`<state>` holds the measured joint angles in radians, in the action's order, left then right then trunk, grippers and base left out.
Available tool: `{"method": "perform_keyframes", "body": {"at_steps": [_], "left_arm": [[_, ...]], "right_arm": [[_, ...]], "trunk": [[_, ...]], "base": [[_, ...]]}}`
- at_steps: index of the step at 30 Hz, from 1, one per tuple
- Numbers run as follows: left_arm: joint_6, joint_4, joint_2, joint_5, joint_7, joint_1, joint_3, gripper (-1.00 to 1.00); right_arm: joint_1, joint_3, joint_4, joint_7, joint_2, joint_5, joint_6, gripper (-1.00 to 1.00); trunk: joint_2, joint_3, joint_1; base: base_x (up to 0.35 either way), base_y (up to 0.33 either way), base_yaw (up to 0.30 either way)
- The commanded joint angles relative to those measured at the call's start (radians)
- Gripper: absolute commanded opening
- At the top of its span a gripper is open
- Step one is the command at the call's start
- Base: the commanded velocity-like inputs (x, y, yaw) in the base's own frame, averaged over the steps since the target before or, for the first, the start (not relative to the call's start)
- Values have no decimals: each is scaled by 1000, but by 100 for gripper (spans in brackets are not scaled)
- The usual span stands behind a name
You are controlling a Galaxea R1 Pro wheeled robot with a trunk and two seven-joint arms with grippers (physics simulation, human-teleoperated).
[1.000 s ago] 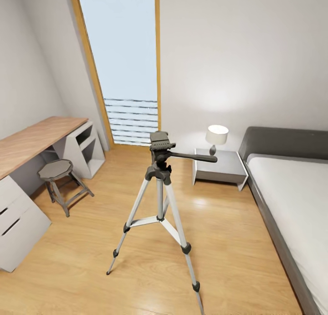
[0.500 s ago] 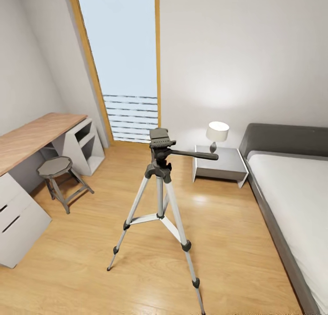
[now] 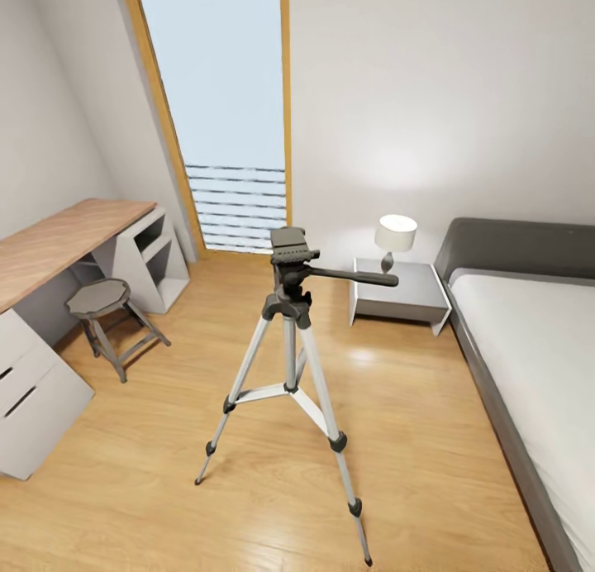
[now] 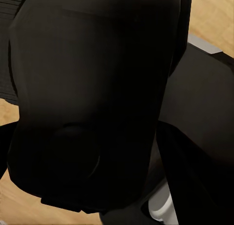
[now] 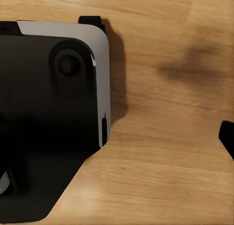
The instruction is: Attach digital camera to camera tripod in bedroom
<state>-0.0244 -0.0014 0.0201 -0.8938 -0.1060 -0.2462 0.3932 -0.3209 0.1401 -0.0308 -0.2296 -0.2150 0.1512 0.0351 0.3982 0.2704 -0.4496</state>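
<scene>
Where planks show, the camera tripod (image 3: 289,340) stands upright.

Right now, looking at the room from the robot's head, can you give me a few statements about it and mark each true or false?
1. The tripod stands upright on the wood floor. True.
2. A camera is already mounted on the tripod's head. False: the head is bare.
3. The lamp sits on the nightstand beside the bed. True.
4. The stool stands on the desk. False: it stands on the floor, next to the desk.
5. The tripod's pan handle points toward the nightstand's side. True.
</scene>
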Motion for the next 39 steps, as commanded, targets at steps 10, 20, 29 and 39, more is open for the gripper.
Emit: {"method": "perform_keyframes", "body": {"at_steps": [10, 20, 29, 39], "left_arm": [[-2, 0, 0, -7, -2, -1, 9, -100], [-2, 0, 0, -7, -3, -1, 9, -100], [-2, 0, 0, -7, -3, -1, 9, -100], [-2, 0, 0, -8, -3, -1, 9, -100]], "right_arm": [[-1, 9, -1, -1, 0, 10, 0, 100], [-1, 9, -1, 0, -1, 10, 0, 100], [-1, 9, -1, 2, -1, 10, -1, 100], [-1, 9, -1, 2, -3, 12, -11, 100]], "trunk": [[2, 17, 0], [2, 33, 0], [2, 45, 0], [2, 48, 0]], "base": [[0, 0, 0], [0, 0, 0], [0, 0, 0], [0, 0, 0]]}}
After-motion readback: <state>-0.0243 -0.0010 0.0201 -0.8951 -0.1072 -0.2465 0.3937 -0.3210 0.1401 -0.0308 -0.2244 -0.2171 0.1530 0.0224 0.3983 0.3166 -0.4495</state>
